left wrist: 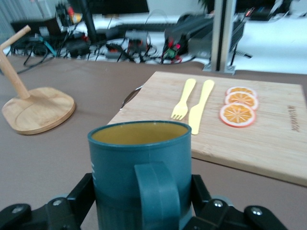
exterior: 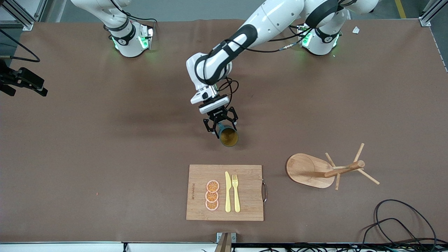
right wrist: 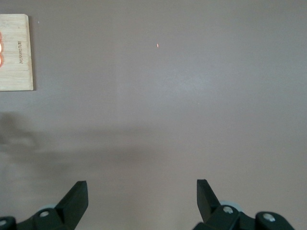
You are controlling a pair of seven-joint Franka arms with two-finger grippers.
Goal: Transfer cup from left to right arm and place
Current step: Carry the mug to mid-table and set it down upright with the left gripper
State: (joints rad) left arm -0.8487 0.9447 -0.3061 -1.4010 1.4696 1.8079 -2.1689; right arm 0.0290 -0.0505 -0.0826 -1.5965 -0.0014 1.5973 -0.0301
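Left hand (exterior: 221, 123) gripping cup (exterior: 228, 136) — right hand (right wrist: 141, 199) spread, waiting

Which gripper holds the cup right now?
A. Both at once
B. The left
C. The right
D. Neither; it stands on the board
B: the left gripper is shut on the cup over the table, while the right gripper is open and empty.
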